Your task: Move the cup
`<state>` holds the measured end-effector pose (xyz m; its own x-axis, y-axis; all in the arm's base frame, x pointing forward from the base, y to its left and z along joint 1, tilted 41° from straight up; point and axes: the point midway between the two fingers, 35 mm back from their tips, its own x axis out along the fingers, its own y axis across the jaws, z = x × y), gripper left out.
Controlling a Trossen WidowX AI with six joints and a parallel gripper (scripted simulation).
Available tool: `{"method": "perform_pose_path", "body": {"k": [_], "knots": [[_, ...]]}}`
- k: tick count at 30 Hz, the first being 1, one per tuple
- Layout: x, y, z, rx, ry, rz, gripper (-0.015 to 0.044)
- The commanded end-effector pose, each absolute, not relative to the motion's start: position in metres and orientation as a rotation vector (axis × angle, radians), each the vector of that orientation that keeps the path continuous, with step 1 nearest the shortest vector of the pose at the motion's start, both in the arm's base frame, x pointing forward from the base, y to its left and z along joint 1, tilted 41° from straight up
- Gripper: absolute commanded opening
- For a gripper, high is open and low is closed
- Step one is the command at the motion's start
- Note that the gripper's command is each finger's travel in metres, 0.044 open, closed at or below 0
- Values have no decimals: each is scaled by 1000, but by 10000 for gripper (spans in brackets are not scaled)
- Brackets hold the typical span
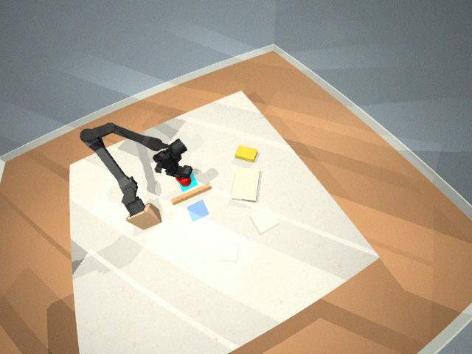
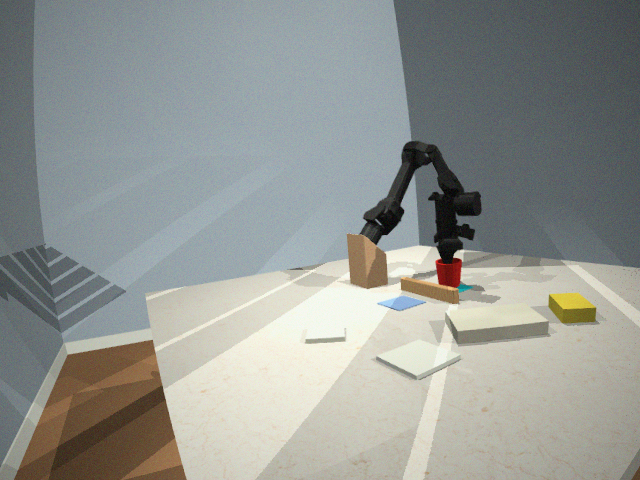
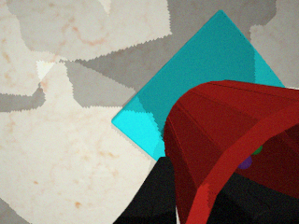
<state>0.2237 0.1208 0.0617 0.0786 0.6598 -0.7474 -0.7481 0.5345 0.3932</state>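
Observation:
My gripper (image 1: 184, 176) (image 2: 447, 261) (image 3: 177, 164) is shut on the wall of the red cup (image 1: 185, 182) (image 2: 448, 273) (image 3: 210, 121), near its rim. The cup is about upright and low over the cyan pad (image 1: 187, 188) (image 2: 465, 287) (image 3: 210, 51); whether its base touches the pad is hidden. A purple marble (image 3: 243, 162) and a green marble (image 3: 256, 149) show inside the cup; the rest of its inside is hidden. The blue pad (image 1: 198, 210) (image 2: 401, 303) lies bare on the other side of the wooden bar.
The low wooden bar (image 1: 190, 194) (image 2: 429, 290) stands between the pads. A large cream block (image 1: 245, 184) (image 2: 498, 325), a yellow block (image 1: 245, 153) (image 2: 571, 308) and two flat pale tiles (image 1: 264, 222) (image 1: 229, 252) lie farther out. A brown block (image 1: 145, 217) (image 2: 368, 263) is at the arm's base.

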Motion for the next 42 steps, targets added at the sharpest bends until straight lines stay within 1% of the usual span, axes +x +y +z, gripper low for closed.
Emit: {"method": "perform_pose_path", "body": {"k": [1,7,12,42], "knots": [[224,121,62,-102,1054,1057,0],[224,121,62,-102,1054,1057,0],[224,121,62,-102,1054,1057,128],[224,102,80,-105,1060,1053,128]]}}
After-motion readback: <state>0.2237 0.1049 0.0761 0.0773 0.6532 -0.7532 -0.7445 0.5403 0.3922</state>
